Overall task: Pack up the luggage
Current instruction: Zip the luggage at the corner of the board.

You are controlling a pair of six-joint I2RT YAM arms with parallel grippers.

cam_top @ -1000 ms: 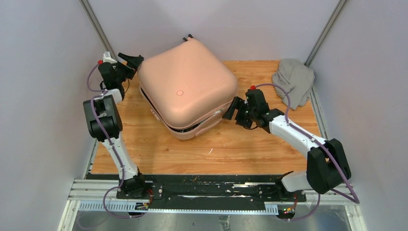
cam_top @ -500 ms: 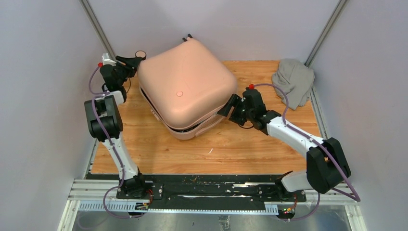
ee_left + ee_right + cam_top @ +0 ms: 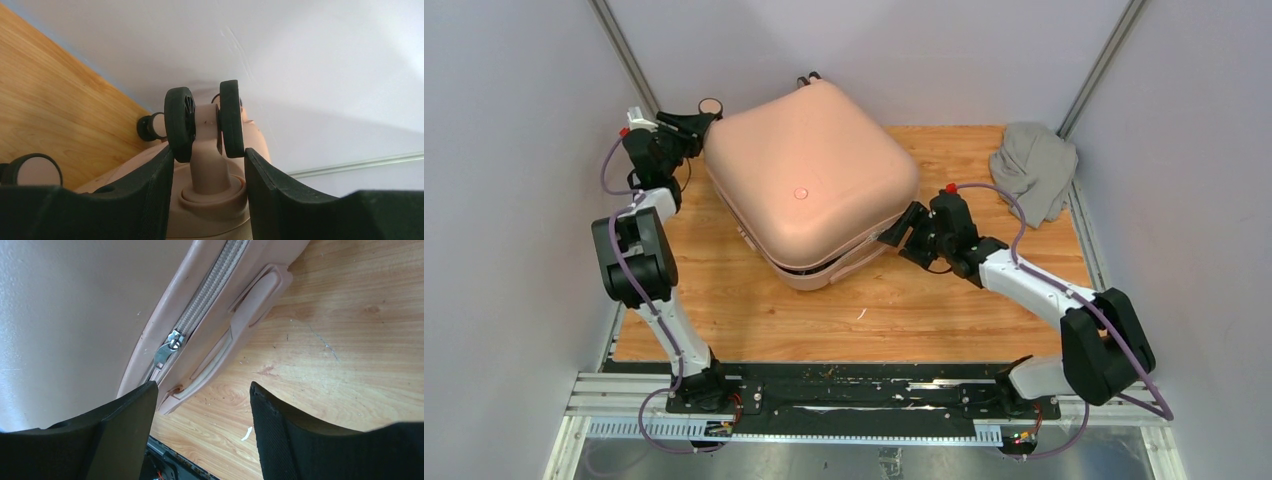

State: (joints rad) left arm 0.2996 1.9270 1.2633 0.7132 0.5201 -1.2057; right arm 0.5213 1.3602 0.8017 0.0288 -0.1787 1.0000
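Well, the luggage (image 3: 809, 180) is being handled at the middle of the table (image 3: 924, 310), lid barely ajar. A caster (image 3: 202, 120) is seemingly being pinched by the left gripper (image 3: 209, 160), while the right gripper (image 3: 202, 395) is being held spread beside the zipper (image 3: 172, 342). Packing is not yet being done: the grey cloth (image 3: 1034, 165) is being left well apart.

We see a plain pale pink suitcase (image 3: 809, 180). Its ribbed beige zip (image 3: 210, 295) has a silver pull (image 3: 167, 351) just ahead of the right pincer (image 3: 202, 390). Between the left pincer's (image 3: 207, 152) black fingers (image 3: 150, 200) sits a black twin wheel (image 3: 180, 124) on a pink stem. Under both pincers the table (image 3: 924, 300) shows orange-brown wood grain. Well apart from the right pincer, the cloth (image 3: 1034, 165) is grey.
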